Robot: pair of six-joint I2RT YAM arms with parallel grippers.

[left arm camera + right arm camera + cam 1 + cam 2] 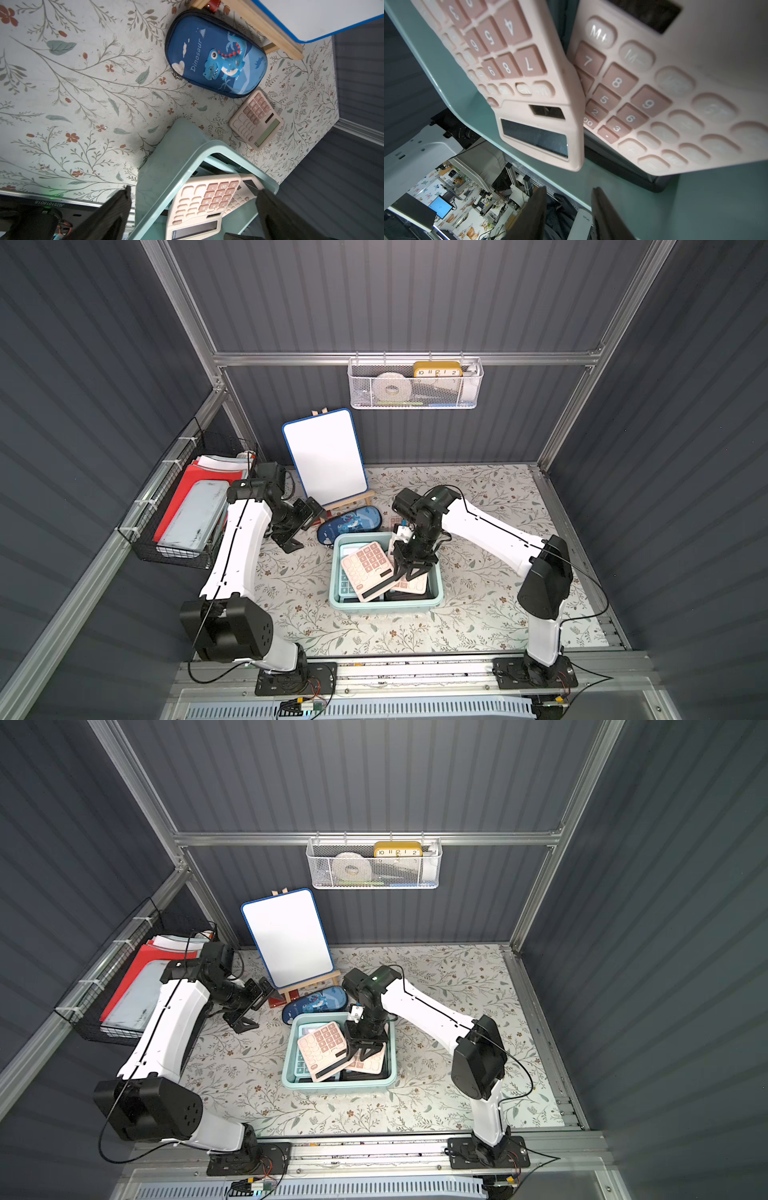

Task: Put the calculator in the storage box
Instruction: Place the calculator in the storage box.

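Observation:
The mint-teal storage box (384,605) (338,1083) stands mid-table and holds several calculators. A pink calculator (368,570) (529,83) lies tilted on top of them, overlapping a second pink one (664,93). My right gripper (409,574) (569,191) hangs over the box beside the tilted calculator, its jaws apart with nothing between them. Another pink calculator (256,120) lies flat on the table behind the box. My left gripper (291,545) (194,190) is wide open and empty, left of the box.
A blue dinosaur pencil case (351,522) (216,60) lies just behind the box. A whiteboard on a wooden easel (324,456) stands at the back. A black wire basket (187,510) hangs on the left wall, a white mesh basket (415,385) on the back wall.

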